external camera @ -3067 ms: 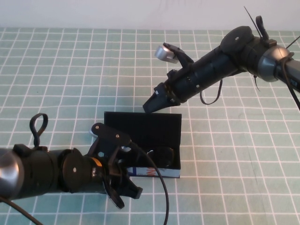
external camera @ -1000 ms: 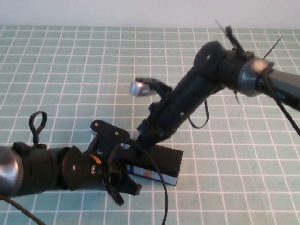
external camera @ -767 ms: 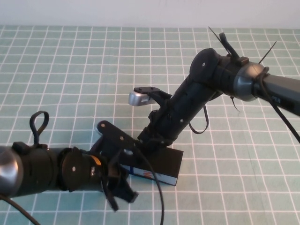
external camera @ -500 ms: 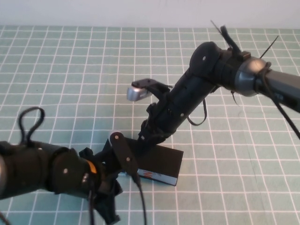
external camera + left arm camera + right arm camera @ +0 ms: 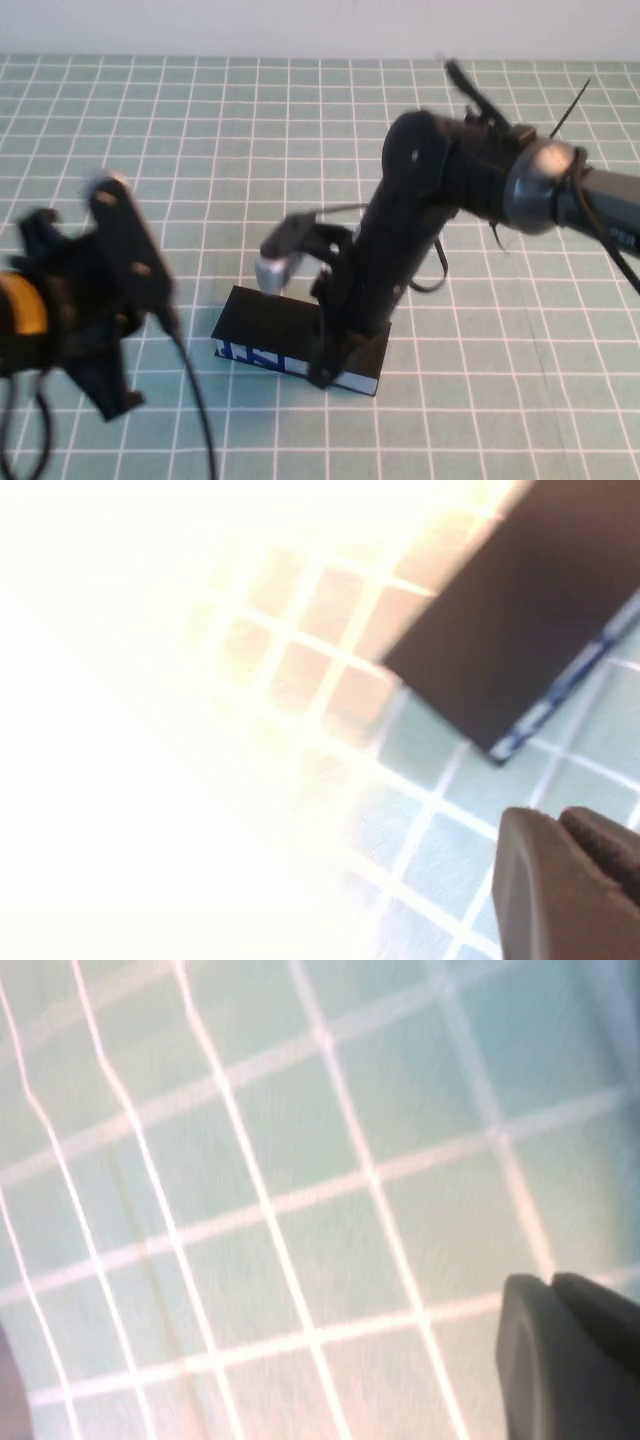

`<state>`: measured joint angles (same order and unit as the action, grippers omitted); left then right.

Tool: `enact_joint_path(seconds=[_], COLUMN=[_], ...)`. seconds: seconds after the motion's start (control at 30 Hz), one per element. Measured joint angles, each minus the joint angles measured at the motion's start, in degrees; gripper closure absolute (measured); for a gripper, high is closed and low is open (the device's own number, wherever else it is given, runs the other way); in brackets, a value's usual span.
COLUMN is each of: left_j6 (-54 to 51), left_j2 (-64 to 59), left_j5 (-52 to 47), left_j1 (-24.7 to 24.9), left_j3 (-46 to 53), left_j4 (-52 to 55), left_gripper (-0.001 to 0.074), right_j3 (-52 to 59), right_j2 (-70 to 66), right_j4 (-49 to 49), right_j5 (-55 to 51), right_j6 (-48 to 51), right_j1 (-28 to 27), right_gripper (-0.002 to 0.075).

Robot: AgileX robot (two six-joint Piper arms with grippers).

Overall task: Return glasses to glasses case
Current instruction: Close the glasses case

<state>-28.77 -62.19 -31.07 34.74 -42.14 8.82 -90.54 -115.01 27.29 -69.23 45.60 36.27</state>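
Note:
The glasses case (image 5: 268,322) lies shut on the mat, black lid up, its blue-and-white front edge (image 5: 255,356) facing me. The glasses are hidden from view. My right gripper (image 5: 321,376) is shut and points down, its tip at the front right part of the lid. In the right wrist view the right gripper (image 5: 550,1285) shows only grid mat in front of it. My left gripper (image 5: 108,398) is shut and empty, off to the left of the case, blurred. In the left wrist view the left gripper (image 5: 560,825) is apart from the case (image 5: 520,630).
A green mat with a white grid (image 5: 200,150) covers the table. The right arm (image 5: 430,200) slants over the case from the back right. A silver camera (image 5: 272,272) on it hangs above the lid.
The case's lid has gone from open to shut. My right gripper has come down over the lid to its front right. My left arm has pulled away left from the case.

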Motion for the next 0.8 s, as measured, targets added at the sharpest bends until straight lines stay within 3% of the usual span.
enact_joint_path(seconds=[0.3,0.63,0.8], left_j6=[1.54,3.19,7.27], left_j2=[12.51,25.54,33.25], left_j5=[-12.52,-21.55,-23.42], left_j1=[-7.06,-7.44,-7.44], left_j3=[-0.48,-0.48,-0.48], left_j4=[1.28,-5.54,-8.46], left_gripper=[0.0734,0.0734,0.0734], right_j3=[4.70,4.70,4.70], right_j2=[0.00,0.57,7.91], right_j4=[-10.44,-11.40,-15.56], right_j5=[3.44,9.93,14.70], right_j6=[-1.66,-2.96,-9.50], right_j1=[-0.55,-2.60,-2.60], right_gripper=[0.0739,0.0739,0.0739])
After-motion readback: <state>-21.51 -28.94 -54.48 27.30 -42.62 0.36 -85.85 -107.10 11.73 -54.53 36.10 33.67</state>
